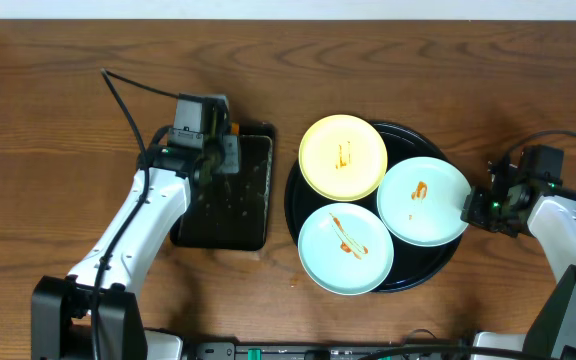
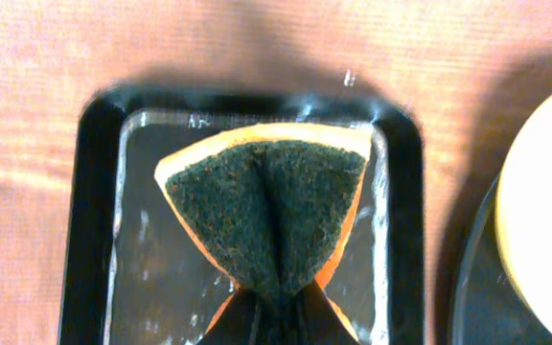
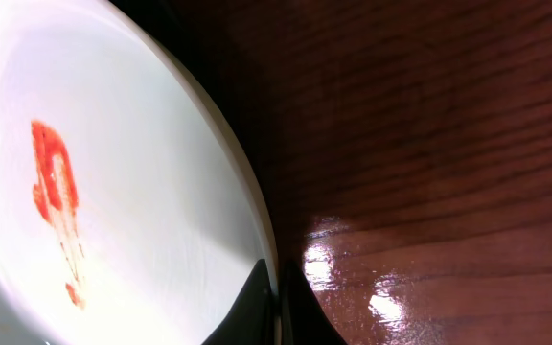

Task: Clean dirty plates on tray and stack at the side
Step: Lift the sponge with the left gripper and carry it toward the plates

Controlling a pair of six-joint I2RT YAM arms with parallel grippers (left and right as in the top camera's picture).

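Three plates lie on the round black tray (image 1: pixel 298 195): a pale yellow plate (image 1: pixel 343 156) at the back, a mint-blue plate (image 1: pixel 345 249) at the front and a second mint-blue plate (image 1: pixel 423 200) at the right, each with an orange-red smear. My right gripper (image 1: pixel 474 207) is shut on the right plate's rim (image 3: pixel 257 216), which is tilted up off the tray. My left gripper (image 1: pixel 226 157) is shut on an orange sponge with a dark green scouring face (image 2: pixel 266 206), pinching it folded over the rectangular black sponge tray (image 1: pixel 220 225).
The sponge tray (image 2: pixel 89 220) holds a wet film of water. The big tray's rim and the yellow plate's edge (image 2: pixel 535 220) show at the right of the left wrist view. Bare wooden table (image 3: pixel 429 144) lies right of the held plate.
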